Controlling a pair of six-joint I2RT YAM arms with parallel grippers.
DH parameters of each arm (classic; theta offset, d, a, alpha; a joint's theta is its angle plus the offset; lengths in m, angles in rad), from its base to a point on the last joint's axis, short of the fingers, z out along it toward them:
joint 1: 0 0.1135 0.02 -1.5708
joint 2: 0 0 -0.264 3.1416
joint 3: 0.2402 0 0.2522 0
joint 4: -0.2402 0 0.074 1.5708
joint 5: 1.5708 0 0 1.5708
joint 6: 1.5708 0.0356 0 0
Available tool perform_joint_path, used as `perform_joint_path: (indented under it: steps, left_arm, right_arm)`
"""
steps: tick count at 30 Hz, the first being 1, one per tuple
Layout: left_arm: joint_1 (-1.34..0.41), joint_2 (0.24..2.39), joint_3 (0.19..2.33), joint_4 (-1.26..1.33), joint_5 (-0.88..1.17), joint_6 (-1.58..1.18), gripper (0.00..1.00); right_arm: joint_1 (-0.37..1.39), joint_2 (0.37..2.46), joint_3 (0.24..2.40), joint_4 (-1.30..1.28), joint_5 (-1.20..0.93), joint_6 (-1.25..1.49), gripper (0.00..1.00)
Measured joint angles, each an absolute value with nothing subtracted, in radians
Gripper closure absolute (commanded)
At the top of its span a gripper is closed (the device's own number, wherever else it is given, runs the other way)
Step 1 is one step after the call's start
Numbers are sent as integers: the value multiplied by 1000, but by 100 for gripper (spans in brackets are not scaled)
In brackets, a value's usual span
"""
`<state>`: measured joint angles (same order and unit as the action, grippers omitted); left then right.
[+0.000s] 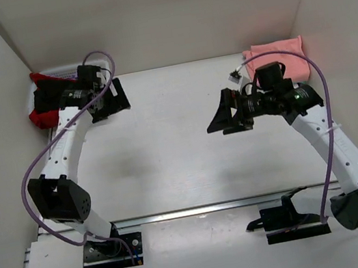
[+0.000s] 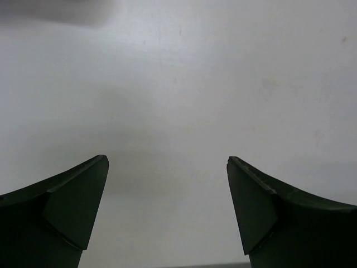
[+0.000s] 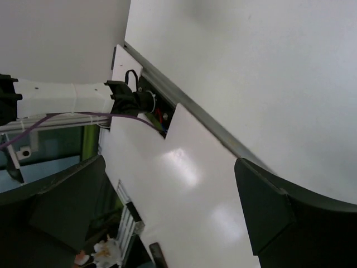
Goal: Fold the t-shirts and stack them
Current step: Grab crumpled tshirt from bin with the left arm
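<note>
A salmon-pink t-shirt point(image 1: 281, 57) lies folded at the table's back right corner. A red t-shirt point(image 1: 40, 119) hangs out of the white basket point(image 1: 62, 71) at the back left, with black cloth point(image 1: 44, 99), apparently the black t-shirt, on it, partly hidden by the left arm. My left gripper point(image 1: 109, 102) is open and empty just right of the basket; its wrist view point(image 2: 167, 159) shows only bare table. My right gripper point(image 1: 223, 119) is open and empty above the table's middle right, left of and nearer than the pink shirt; its wrist view point(image 3: 168, 162) holds no cloth.
White walls enclose the table on the left, back and right. A small white part of my right arm's wrist shows just left of the pink shirt. A metal rail point(image 1: 206, 209) runs across the near edge by the arm bases, also seen in the right wrist view point(image 3: 184, 103).
</note>
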<state>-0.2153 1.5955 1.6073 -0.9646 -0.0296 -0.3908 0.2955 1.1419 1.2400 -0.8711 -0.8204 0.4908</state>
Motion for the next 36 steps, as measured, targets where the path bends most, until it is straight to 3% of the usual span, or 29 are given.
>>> perform_joint_path:
  steps: [8, 13, 15, 16, 17, 18, 21, 22, 23, 24, 25, 26, 29, 32, 33, 34, 36]
  left_arm:
    - [-149, 1816, 2019, -933, -52, -380, 1]
    - [-43, 1956, 2082, -848, 74, -459, 1]
    - [7, 2067, 2104, -812, 127, -509, 18]
    - [20, 2102, 2115, -804, 144, -525, 43]
    - [30, 2133, 2123, -783, 159, -549, 63]
    - [41, 2158, 2125, -757, 176, -569, 100]
    - [71, 2204, 2127, -690, 235, -621, 96]
    - [79, 2215, 2133, -672, 250, -639, 83]
    - [87, 2233, 2158, -669, 260, -648, 54]
    - [93, 2250, 2187, -656, 265, -653, 59]
    - [102, 2270, 2227, -647, 264, -668, 71]
    - [106, 2285, 2260, -640, 263, -675, 100]
    - [123, 2320, 2352, -609, 254, -678, 97]
    - [136, 2326, 2386, -583, 217, -656, 68]
    - [137, 2326, 2390, -578, 196, -640, 64]
    - [139, 2326, 2391, -571, 165, -619, 52]
    - [141, 2326, 2383, -565, 109, -575, 43]
  right_arm:
    - [191, 1184, 1344, -901, -781, 371, 1]
    - [151, 1215, 1383, -947, -706, 332, 1]
    - [121, 1237, 1386, -965, -673, 313, 15]
    - [106, 1243, 1386, -970, -670, 311, 34]
    - [95, 1247, 1386, -975, -667, 304, 46]
    - [82, 1251, 1386, -979, -664, 304, 49]
    - [36, 1264, 1389, -994, -660, 306, 50]
    - [29, 1271, 1394, -998, -658, 307, 49]
    - [23, 1283, 1402, -1001, -656, 307, 48]
    - [16, 1300, 1412, -1000, -651, 309, 47]
    - [13, 1311, 1418, -999, -650, 310, 47]
    - [12, 1324, 1423, -996, -647, 311, 47]
    - [11, 1368, 1431, -984, -643, 319, 48]
    - [10, 1410, 1448, -978, -643, 332, 48]
    - [10, 1426, 1457, -976, -643, 338, 48]
    - [10, 1441, 1468, -973, -643, 342, 49]
    - [10, 1470, 1490, -965, -643, 350, 49]
